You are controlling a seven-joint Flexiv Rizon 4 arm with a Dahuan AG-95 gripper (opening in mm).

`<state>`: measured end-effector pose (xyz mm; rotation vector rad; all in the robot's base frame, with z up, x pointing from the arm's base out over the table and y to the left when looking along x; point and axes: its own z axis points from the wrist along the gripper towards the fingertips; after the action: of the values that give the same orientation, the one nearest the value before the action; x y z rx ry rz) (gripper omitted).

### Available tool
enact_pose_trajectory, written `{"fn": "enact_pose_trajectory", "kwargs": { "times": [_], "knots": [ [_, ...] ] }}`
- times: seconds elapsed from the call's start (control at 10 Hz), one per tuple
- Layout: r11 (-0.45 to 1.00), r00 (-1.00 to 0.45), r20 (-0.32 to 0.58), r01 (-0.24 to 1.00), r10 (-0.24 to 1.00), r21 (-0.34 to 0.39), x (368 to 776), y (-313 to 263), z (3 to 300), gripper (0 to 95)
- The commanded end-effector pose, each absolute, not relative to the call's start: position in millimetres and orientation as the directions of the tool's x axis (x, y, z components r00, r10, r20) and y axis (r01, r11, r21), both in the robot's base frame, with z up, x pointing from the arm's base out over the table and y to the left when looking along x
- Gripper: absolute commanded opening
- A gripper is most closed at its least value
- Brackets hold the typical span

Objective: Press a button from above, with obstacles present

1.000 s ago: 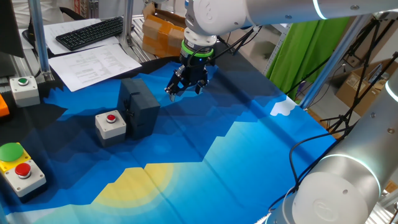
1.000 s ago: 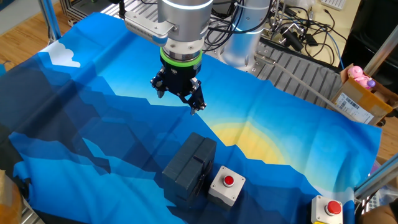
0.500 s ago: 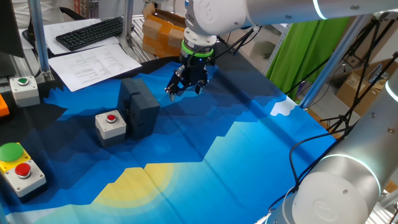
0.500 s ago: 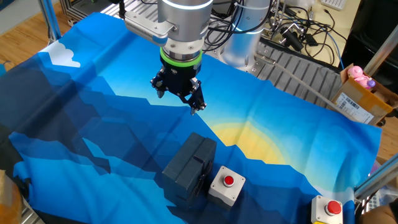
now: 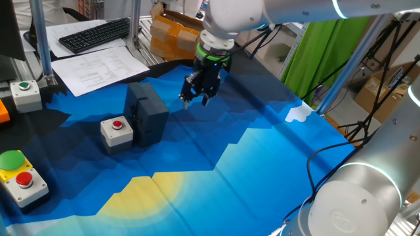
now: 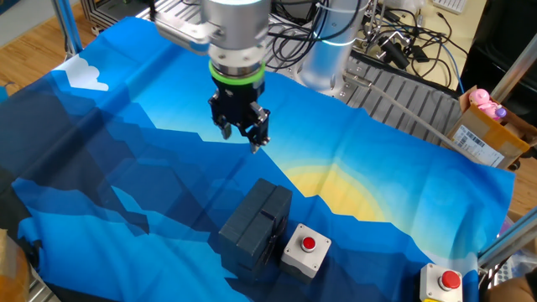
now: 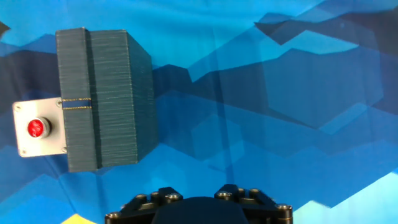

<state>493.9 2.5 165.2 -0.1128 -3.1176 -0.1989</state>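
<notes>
Red button (image 5: 118, 123) on its light grey cube sits untouched, pressed up against the dark grey block (image 5: 146, 111). In one fixed view the block is at 2 o'clock of the button; in the hand view the block (image 7: 99, 99) lies at 3 o'clock of the button (image 7: 37, 127) and hides part of the housing.

Change since a second ago: my hand (image 5: 197, 98) has shifted a little. In one fixed view the fingers moved slightly toward 6 o'clock; in the other fixed view the hand (image 6: 241, 134) slid slightly toward 12 and the wrist has turned a bit. Before that, half a second of no visible motion. Button, block and the blue printed cloth (image 6: 377, 193) on the worktop have not moved.

Meaning for the task: I read this as the start of the transit, not the press. My hand hangs above the cloth, well apart from the button, with the block between us. From the hand view the button is at 9 o'clock, past the block.

Hand state: open and empty. Both fixed views show the fingertips apart; the hand view shows only the lower body of my hand (image 7: 199, 208), no tips.

Next, in my judgement: stay high, clear the block's top, come down straight over the red cap. Risk is clipping the block, since it stands taller than the housing and touches it.
</notes>
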Motion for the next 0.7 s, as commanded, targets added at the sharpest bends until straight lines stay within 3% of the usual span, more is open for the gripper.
{"fn": "enact_pose_trajectory", "kwargs": {
  "times": [0.1, 0.7],
  "knots": [
    [0.987, -0.997, 0.02, 0.082, 0.08, 0.138, 498.6, 6.6, 152.3, 0.0],
    [0.985, -0.996, 0.025, 0.091, 0.088, 0.146, 508.5, 12.5, 138.5, 0.0]
  ]
}}
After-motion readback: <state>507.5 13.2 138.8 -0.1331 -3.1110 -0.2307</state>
